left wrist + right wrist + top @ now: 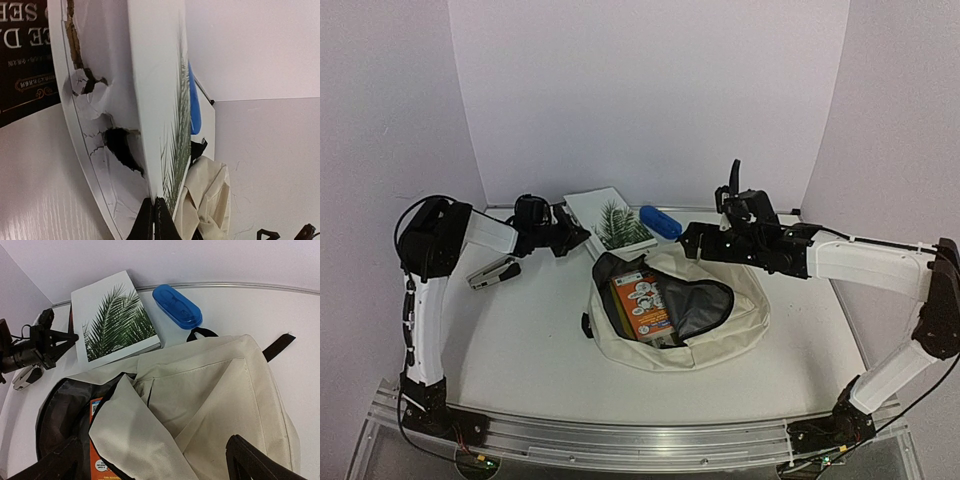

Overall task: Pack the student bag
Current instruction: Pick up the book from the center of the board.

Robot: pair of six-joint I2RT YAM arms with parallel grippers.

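Observation:
The cream student bag (pixel 720 325) lies open mid-table, with dark lining and an orange book (pixel 640 305) inside; it also shows in the right wrist view (pixel 215 390). A white book with a palm-leaf cover (pixel 610 222) lies behind the bag. My left gripper (pixel 565 238) is at that book's left edge. In the left wrist view its jaws (pixel 153 217) are pressed together, tips against the near corner of the book (pixel 155 90), whose torn underside shows. My right gripper (pixel 155 465) is wide open and empty, hovering over the bag's flap.
A blue case (pixel 660 222) lies right of the palm-leaf book, close to the bag's top. A silver and black stapler (pixel 492 272) lies at the left. A black book (pixel 25 60) with pale lettering sits beside the palm-leaf book. White walls close off the back and sides.

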